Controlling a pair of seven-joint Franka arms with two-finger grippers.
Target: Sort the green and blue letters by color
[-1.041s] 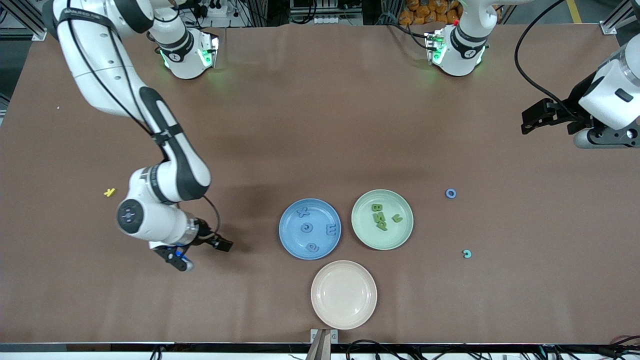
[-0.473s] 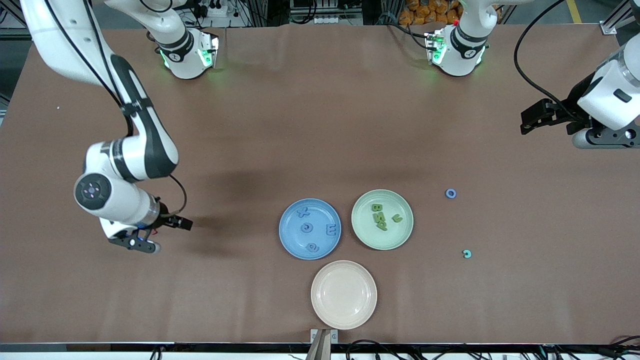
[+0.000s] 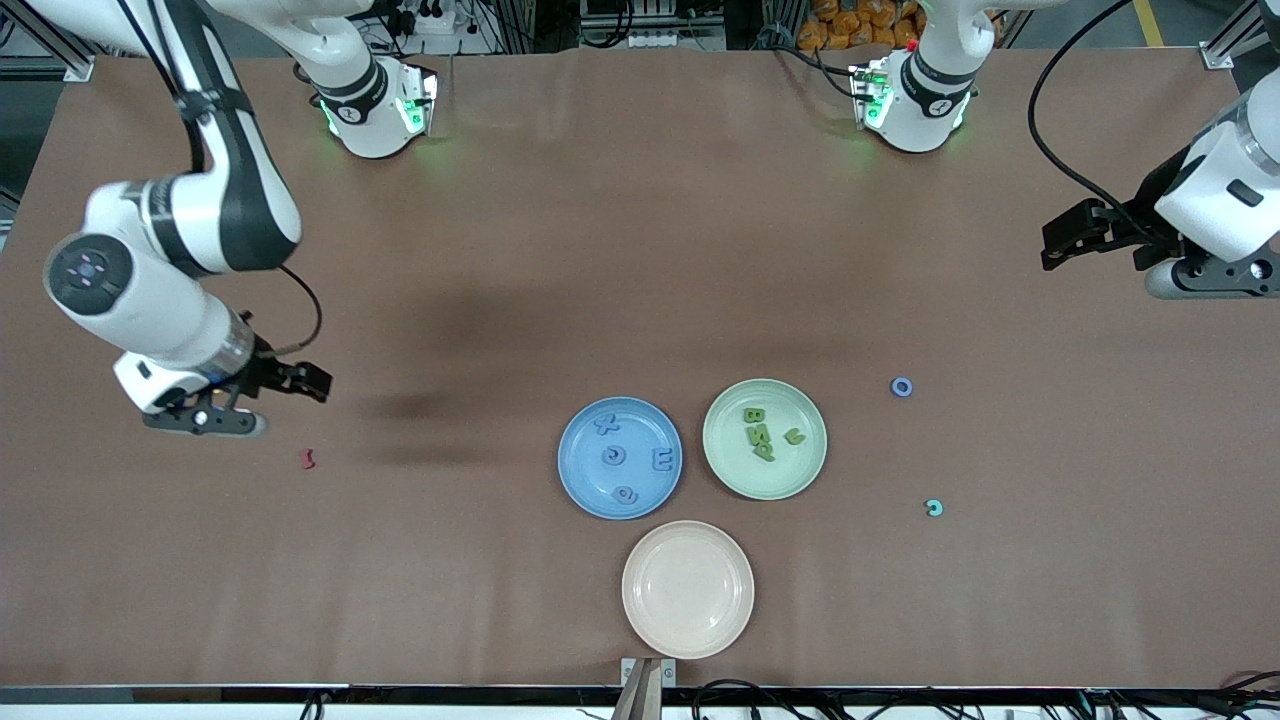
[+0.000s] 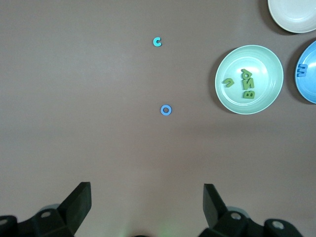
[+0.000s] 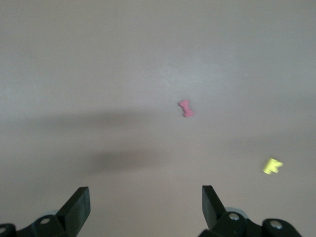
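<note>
Several blue letters (image 3: 613, 457) lie in the blue plate (image 3: 590, 480), and four green letters (image 3: 761, 440) lie in the green plate (image 3: 740, 470). A blue O (image 3: 902, 387) (image 4: 166, 110) and a teal C (image 3: 934, 508) (image 4: 157, 42) lie loose on the table, toward the left arm's end from the green plate (image 4: 261, 94). My left gripper (image 3: 1110, 255) (image 4: 147, 197) hangs open and empty over bare table near that end. My right gripper (image 3: 275, 400) (image 5: 145, 200) is open and empty over the table toward the right arm's end.
An empty cream plate (image 3: 688, 590) (image 4: 294, 15) sits nearer the front camera than the two coloured plates. A dark red letter (image 3: 309, 458) (image 5: 185, 108) lies by the right gripper. A yellow K (image 5: 272, 166) lies close by, hidden under the right arm in the front view.
The right arm has swung away from the blue plate toward its own end of the table, uncovering the dark red letter and covering the yellow K. The left arm has stayed still.
</note>
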